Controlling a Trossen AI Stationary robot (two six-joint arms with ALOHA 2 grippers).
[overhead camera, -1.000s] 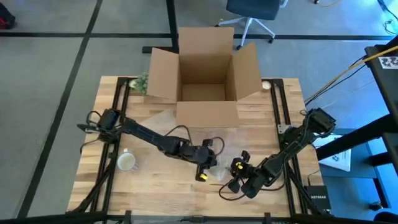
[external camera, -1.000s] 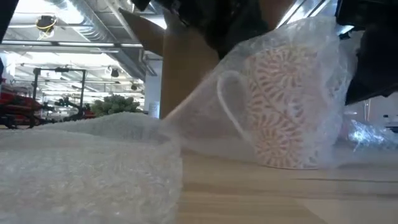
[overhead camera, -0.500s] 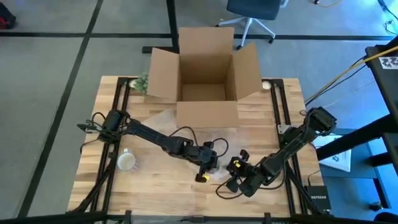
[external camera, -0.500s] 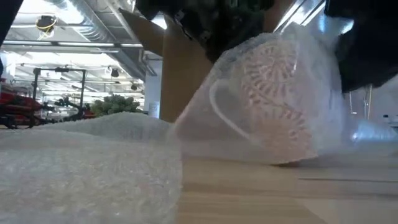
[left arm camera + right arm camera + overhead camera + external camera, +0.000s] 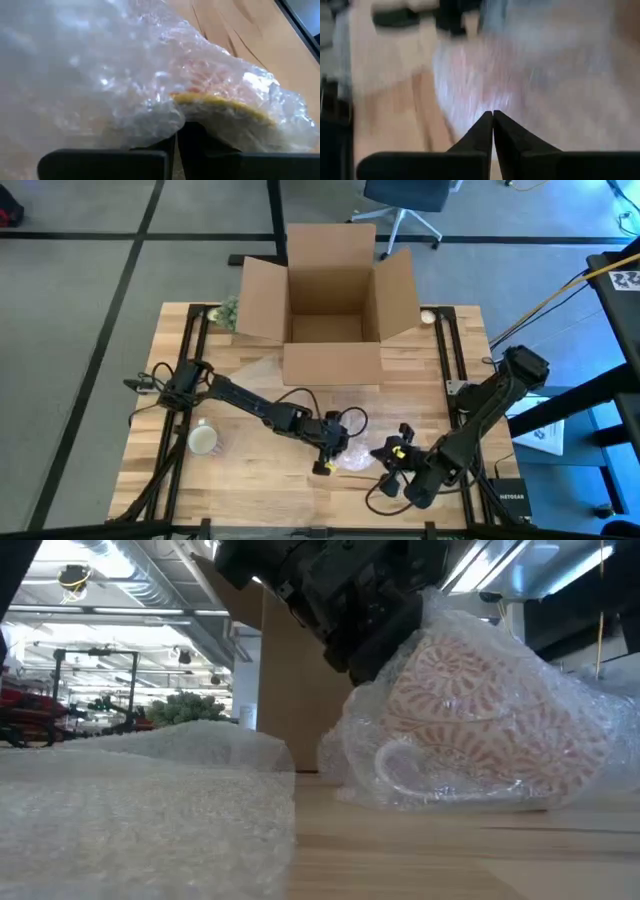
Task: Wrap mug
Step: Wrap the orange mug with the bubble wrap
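Note:
A mug with a red pattern (image 5: 480, 725) lies on its side on the table, handle (image 5: 395, 765) low, inside a clear bubble wrap bundle (image 5: 355, 460). My left gripper (image 5: 330, 445) sits on the bundle's left upper side (image 5: 365, 620), shut on the wrap. My right gripper (image 5: 396, 456) stands just right of the bundle with its fingers (image 5: 493, 127) shut and nothing between them. Whether it touches the wrap, I cannot tell. My left gripper pinches a bunched fold of the bubble wrap (image 5: 167, 117) between its two fingers, close to the mug's yellowish rim (image 5: 225, 105). It comes slanting down from the table's left. The wrapped mug rests on its side on the table below the fingers.
A loose bubble wrap sheet (image 5: 140, 800) lies in front of the low camera. A white cup (image 5: 203, 440) stands near the table's left edge. An open cardboard box (image 5: 325, 290) fills the far middle, with a green thing (image 5: 229, 311) at its left.
The wrapped mug has tipped from upright onto its side, its handle now low. My right gripper has drawn away from the mug toward the table's right and near edges. My left gripper has stayed on the wrap and followed the mug down.

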